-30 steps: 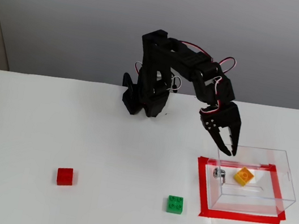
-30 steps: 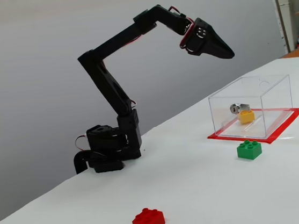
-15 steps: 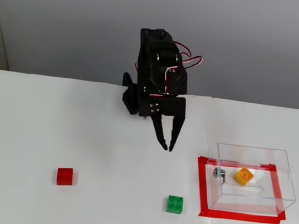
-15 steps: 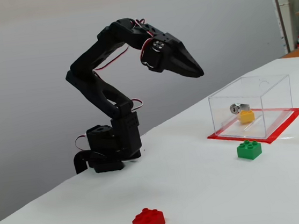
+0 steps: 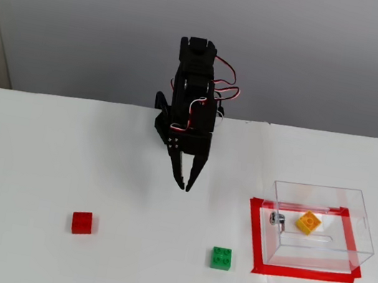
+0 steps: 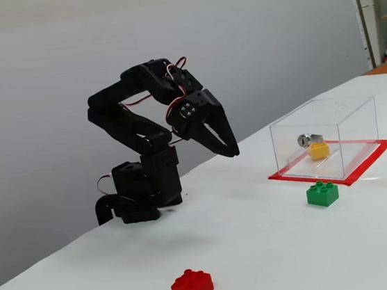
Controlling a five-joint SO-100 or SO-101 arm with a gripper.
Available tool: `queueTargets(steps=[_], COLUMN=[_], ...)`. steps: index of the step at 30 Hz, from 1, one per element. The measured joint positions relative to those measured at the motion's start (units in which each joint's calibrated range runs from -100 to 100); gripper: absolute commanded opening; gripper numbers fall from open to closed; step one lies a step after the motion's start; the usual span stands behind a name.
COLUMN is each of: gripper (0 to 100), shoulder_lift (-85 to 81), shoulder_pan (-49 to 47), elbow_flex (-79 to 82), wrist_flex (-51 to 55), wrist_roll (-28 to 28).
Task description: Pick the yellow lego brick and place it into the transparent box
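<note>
We see the yellow brick (image 5: 308, 222) lying inside the box (image 5: 361, 221), on its floor, just beside the small metal fitting (image 5: 277, 219) on the box's left wall in the fixed view from above. The side-on fixed view agrees: the yellow brick (image 6: 318, 150) sits low behind the clear front wall of the box (image 6: 350, 137), with the fitting (image 6: 309, 139) just above and in front of it. The box stands on a frame of red tape (image 5: 254, 229) on the white tabletop (image 5: 40, 160).

The gripper (image 5: 183, 183) hangs above bare tabletop in front of the arm's base (image 5: 169, 127), pointing down and holding nothing. Its fingers are close together, with only a thin sliver between the tips as we read it from above; in the side-on fixed view the gripper (image 6: 231, 152) looks like a single closed wedge.

The relation that matters: the yellow brick lies well apart from the gripper, to its right and a little nearer the camera in the view from above, with the box's wall between them. The brick sits turned at an angle to the box walls, a corner toward the camera.

From how things lie, we judge the task done, since the brick is in the box and the gripper is empty and clear of it.

A green brick (image 5: 221, 258) rests just outside the tape's near left corner, and a red brick (image 5: 82, 222) lies far off to the left; neither touches anything.
</note>
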Motion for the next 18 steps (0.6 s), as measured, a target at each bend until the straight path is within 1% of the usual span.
queueTargets(steps=[6, 10, 16, 18], gripper=[1, 1, 1, 1], shoulder_lift=[-4.65, -8.12, -17.0, -20.13], shoulder_pan=[3.85, 4.17, 3.31, 1.6], elbow_flex=[8.56, 15.36, 22.77, 25.15], wrist_flex=[-0.09, -0.09, -0.09, -0.09], wrist_roll=[0.0, 0.1, 4.93, 5.76])
